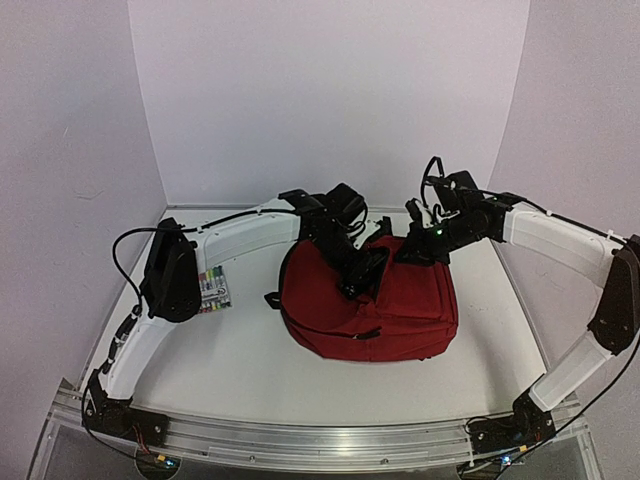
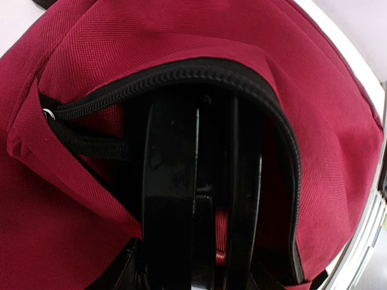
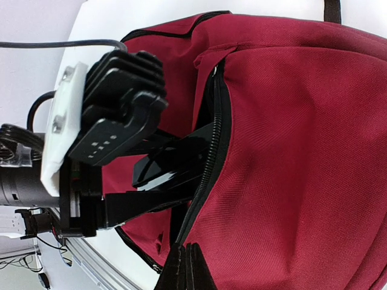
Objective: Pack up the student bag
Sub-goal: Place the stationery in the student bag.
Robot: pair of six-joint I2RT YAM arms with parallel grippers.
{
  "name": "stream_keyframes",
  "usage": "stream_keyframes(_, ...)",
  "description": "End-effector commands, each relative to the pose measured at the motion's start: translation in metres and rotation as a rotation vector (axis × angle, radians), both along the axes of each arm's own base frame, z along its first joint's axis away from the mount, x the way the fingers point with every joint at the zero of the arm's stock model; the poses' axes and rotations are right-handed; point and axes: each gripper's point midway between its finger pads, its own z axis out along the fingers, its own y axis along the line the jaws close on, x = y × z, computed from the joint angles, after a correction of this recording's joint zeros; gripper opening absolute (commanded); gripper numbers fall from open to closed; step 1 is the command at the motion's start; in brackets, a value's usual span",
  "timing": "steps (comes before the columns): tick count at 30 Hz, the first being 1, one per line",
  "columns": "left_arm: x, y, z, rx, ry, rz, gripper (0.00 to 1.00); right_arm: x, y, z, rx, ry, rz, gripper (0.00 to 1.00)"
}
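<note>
Left arm (image 1: 235,232), right arm (image 1: 555,235) reach inward; left claw (image 2: 208,157) parted, right claw (image 3: 184,269) pinched closed.

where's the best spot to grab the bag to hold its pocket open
Pinch the zip edge of the bag from outside and above: it forms a stiff raised lip over loose fabric, and the left gripper sits inside the opening.

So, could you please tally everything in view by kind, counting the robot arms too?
student bag, dark red: 1
pack of coloured pens or markers: 1
robot arms: 2, the left arm and the right arm
glossy black object, in the left gripper: 1
Total: 5
</note>
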Motion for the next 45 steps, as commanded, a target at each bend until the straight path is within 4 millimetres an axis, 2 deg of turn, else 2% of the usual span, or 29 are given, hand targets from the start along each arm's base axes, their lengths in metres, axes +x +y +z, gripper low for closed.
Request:
stream_keyframes(1,0.018,-0.03,0.061,-0.216,-0.066,0.034,0.45,0.005,0.002,0.012,0.026,-0.039,-0.004,0.09)
stream_keyframes(6,0.007,-0.024,0.049,-0.174,-0.02,0.002,0.44,0.008,-0.001,0.009,0.006,-0.045,-0.022,0.4)
stream_keyframes(8,0.004,-0.019,0.042,-0.157,-0.014,0.006,0.45,0.011,-0.004,0.001,-0.016,-0.038,-0.045,0.42)
stream_keyframes(10,0.003,-0.016,0.047,-0.168,-0.024,0.011,0.45,0.018,-0.007,-0.005,-0.033,-0.038,-0.073,0.44)
stream_keyframes(15,0.001,-0.017,0.041,-0.16,0.003,0.011,0.45,0.037,-0.004,-0.006,-0.037,-0.053,-0.121,0.44)
stream_keyframes(18,0.001,-0.017,0.041,-0.165,0.006,0.019,0.45,0.047,-0.007,-0.013,-0.075,-0.065,-0.151,0.44)
stream_keyframes(22,0.004,-0.018,0.043,-0.17,-0.003,0.025,0.45,0.053,-0.004,-0.019,-0.077,-0.062,-0.157,0.45)
stream_keyframes(25,0.004,-0.019,0.042,-0.168,0.002,0.026,0.44,0.055,0.003,-0.022,-0.056,-0.051,-0.146,0.55)
stream_keyframes(27,0.003,-0.02,0.041,-0.17,0.005,0.028,0.44,0.056,0.007,-0.024,-0.046,-0.046,-0.132,0.59)
stream_keyframes(29,0.004,-0.019,0.042,-0.173,0.007,0.032,0.44,0.055,0.009,-0.029,-0.048,-0.037,-0.123,0.57)
stream_keyframes(32,0.005,-0.02,0.043,-0.179,0.004,0.033,0.44,0.054,0.01,-0.037,-0.051,-0.021,-0.117,0.44)
stream_keyframes(37,0.006,-0.022,0.044,-0.188,0.001,0.036,0.44,0.057,0.011,-0.032,-0.047,-0.034,-0.115,0.03)
stream_keyframes(38,0.007,-0.022,0.044,-0.191,0.002,0.039,0.44,0.057,0.012,-0.027,-0.041,-0.042,-0.113,0.0)
stream_keyframes(42,0.011,-0.026,0.044,-0.216,0.02,0.056,0.43,0.052,0.016,-0.011,0.003,-0.047,-0.093,0.0)
stream_keyframes(45,0.017,-0.031,0.046,-0.241,0.038,0.077,0.43,0.042,0.021,-0.009,0.046,-0.009,-0.077,0.0)
